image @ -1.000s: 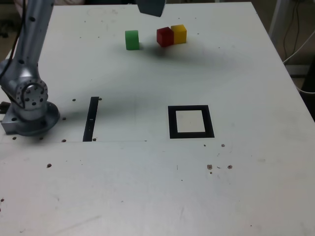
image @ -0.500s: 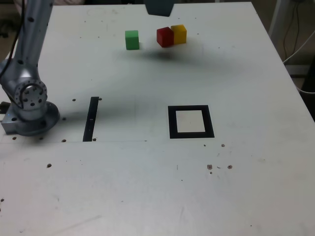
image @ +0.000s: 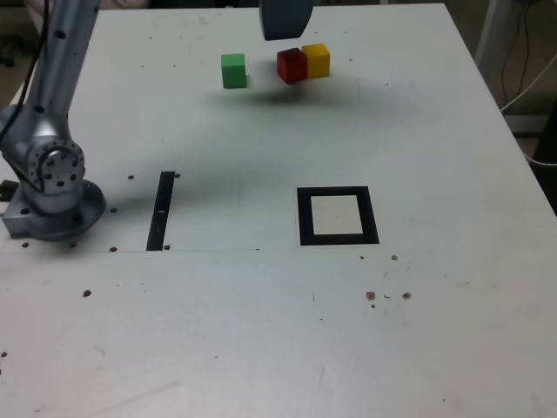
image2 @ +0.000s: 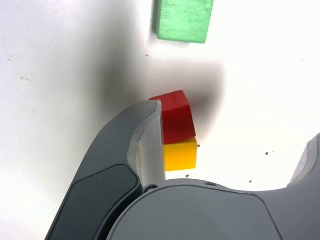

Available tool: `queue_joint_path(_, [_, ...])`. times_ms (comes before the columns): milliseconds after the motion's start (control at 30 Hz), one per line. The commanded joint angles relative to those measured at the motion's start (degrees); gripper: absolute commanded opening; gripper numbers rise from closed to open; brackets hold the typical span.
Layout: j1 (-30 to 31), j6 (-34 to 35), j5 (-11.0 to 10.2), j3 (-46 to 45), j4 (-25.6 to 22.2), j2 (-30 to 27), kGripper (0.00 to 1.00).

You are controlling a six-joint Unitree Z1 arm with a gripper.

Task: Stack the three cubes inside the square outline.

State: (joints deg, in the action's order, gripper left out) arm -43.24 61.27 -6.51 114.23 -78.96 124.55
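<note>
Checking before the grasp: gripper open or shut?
Open: in the wrist view the gripper's fingers stand wide apart, with no cube clamped between them.

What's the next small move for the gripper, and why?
Probably shift the open gripper sideways over the red cube before lowering. In the wrist view one finger overlaps that cube's edge, so it sits off-centre between the jaws. The yellow cube lies right against it, so the jaws' angle may need a check too; the green cube stands apart.
</note>
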Motion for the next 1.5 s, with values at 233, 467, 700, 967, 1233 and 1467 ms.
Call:
queue_joint_path(233, [0.5, 1.9, 3.9, -5.8, 2.6, 0.0, 0.98])
queue_joint_path(467, [0.1, 3.4, 3.6, -6.9, 3.3, 1.2, 0.97])
queue_joint_path(700, [-0.6, 3.4, 4.3, -6.3, 5.7, 3.5, 0.97])
queue_joint_path(967, [-0.9, 3.4, 5.5, -5.4, 7.4, 5.9, 0.96])
queue_joint_path(1233, [-1.4, 3.4, 7.9, -5.8, 7.9, 6.7, 0.9])
queue_joint_path(1467, [-2.1, 4.1, 9.7, -6.1, 8.6, 6.8, 0.82])
